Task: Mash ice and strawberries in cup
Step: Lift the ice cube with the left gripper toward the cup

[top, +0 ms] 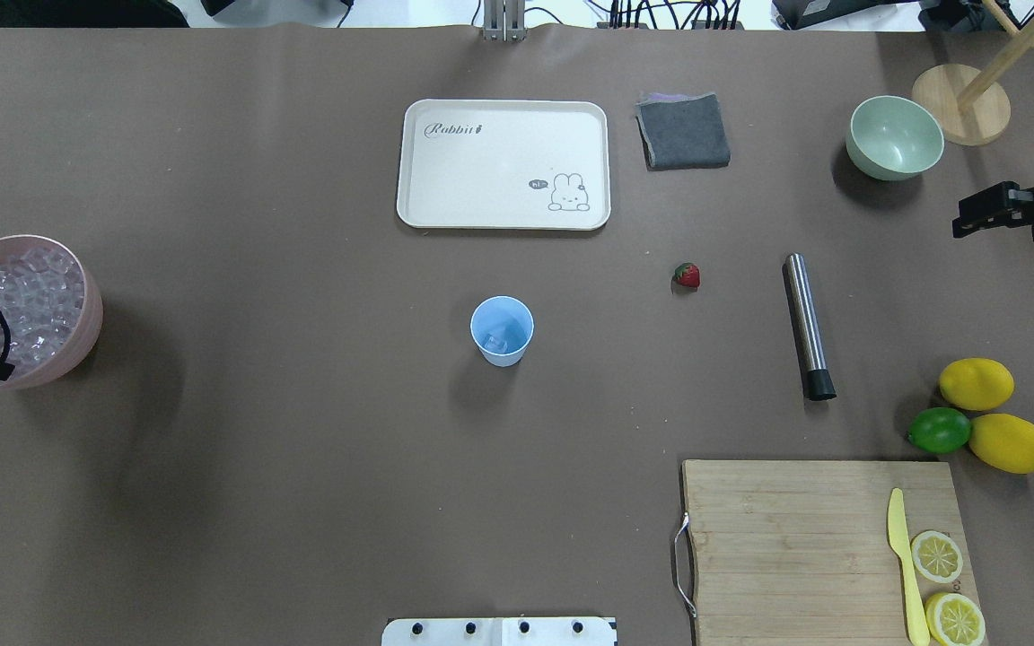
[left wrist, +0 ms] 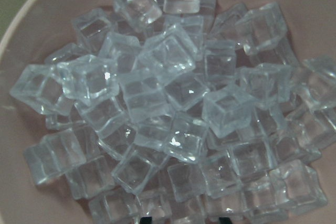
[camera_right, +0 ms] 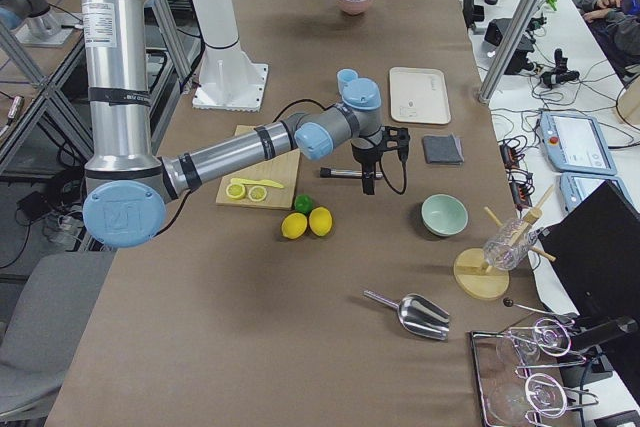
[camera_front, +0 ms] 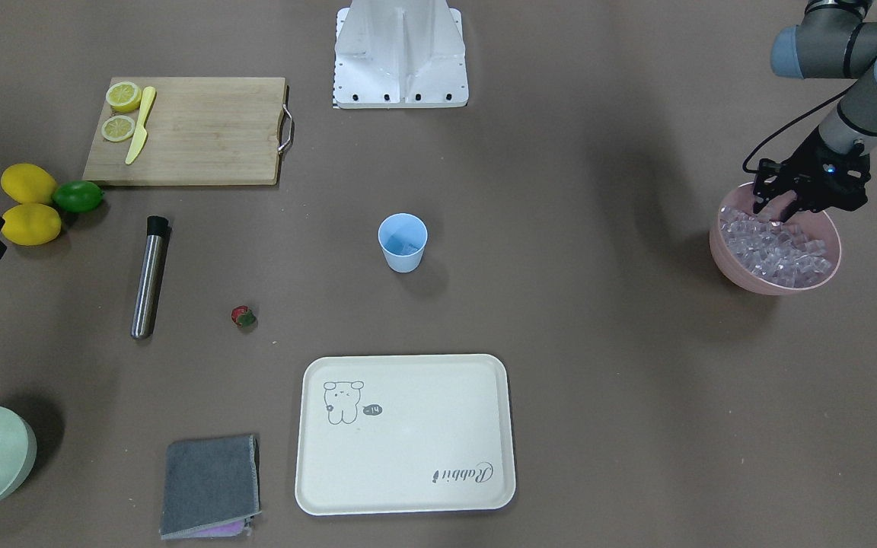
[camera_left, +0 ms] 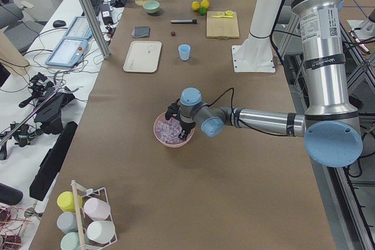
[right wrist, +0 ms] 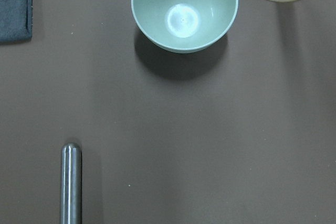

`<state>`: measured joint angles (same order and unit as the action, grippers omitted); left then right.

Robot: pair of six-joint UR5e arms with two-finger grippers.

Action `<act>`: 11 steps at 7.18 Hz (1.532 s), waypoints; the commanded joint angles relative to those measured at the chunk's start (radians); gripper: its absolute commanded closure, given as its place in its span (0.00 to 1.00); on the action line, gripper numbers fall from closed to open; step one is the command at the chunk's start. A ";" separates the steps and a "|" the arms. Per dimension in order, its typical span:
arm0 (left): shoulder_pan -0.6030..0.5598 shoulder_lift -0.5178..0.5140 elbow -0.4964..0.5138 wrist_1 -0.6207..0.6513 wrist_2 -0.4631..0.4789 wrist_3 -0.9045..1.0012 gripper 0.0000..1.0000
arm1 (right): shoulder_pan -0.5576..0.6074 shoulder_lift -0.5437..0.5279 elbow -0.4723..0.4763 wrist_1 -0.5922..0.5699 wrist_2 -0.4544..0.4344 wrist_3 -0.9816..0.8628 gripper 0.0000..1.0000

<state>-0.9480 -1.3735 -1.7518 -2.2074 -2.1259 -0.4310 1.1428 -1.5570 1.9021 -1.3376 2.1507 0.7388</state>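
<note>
Pink bowl (camera_front: 758, 283) of ice (camera_front: 781, 251) sits under the left hand (camera_front: 777, 207), spread open, gripping nothing.

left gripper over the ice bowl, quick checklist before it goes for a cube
1. left gripper above the pink bowl: ok.
2. Gripper open: ok, the left wrist view shows its tips apart with nothing between them.
3. ice under it: ok, the cubes are heaped.
4. cup upright and unobstructed: ok, with a few cubes already inside.
5. strawberry in the cup: not ok, it lies on the table.
6. Which cube lines up between the tips: cannot tell.
</note>
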 commanded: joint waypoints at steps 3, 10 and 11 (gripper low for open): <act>0.020 -0.001 0.000 0.000 0.004 0.000 0.55 | -0.002 0.000 0.000 0.000 0.000 0.001 0.00; 0.003 -0.018 -0.056 0.082 -0.008 0.005 1.00 | -0.002 0.000 0.002 0.000 0.001 0.001 0.00; -0.020 -0.042 -0.101 0.159 -0.009 0.015 1.00 | -0.002 0.000 0.002 0.000 0.001 0.001 0.00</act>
<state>-0.9484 -1.3935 -1.8053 -2.1296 -2.1331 -0.4242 1.1417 -1.5570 1.9036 -1.3376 2.1522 0.7394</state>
